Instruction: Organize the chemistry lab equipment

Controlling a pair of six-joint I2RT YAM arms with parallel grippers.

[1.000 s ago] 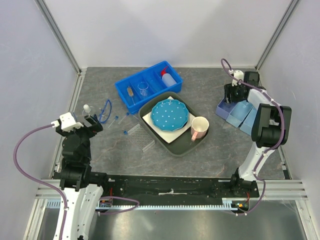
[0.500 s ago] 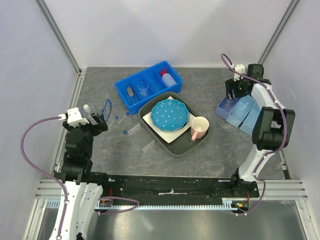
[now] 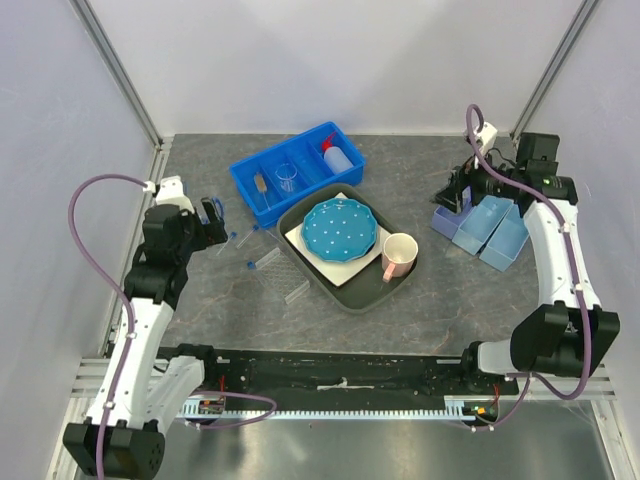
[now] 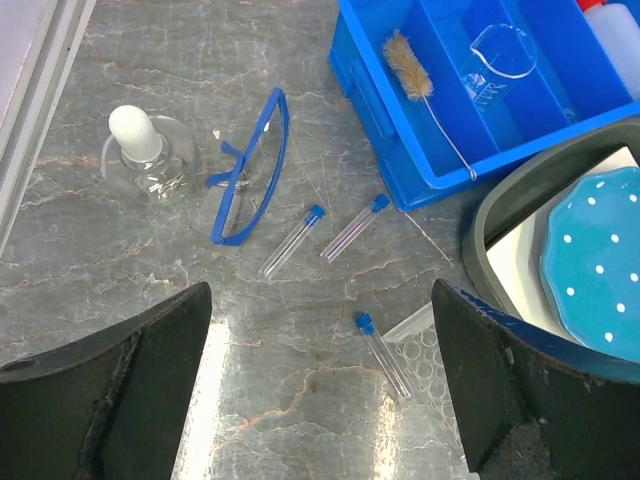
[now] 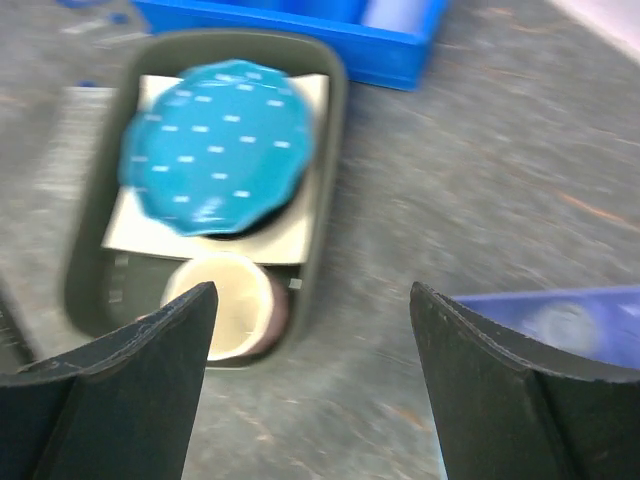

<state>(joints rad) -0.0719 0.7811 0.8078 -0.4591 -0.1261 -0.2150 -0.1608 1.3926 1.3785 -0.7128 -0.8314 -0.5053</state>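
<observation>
Grey marble table [image 3: 410, 165] | left gripper [image 4: 320, 296] spread | right gripper [image 5: 310, 292] spread, its view blurred | squeeze bottle [image 4: 618, 18] cropped

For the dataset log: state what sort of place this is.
Probably a robot test cell staged as a chemistry bench: beaker and brush in a blue bin, goggles and blue-capped vials beside it.

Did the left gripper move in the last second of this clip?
Yes. In the top view the left gripper has shifted up the picture and rightward, ending closer to the left wall of the blue bin.
</observation>
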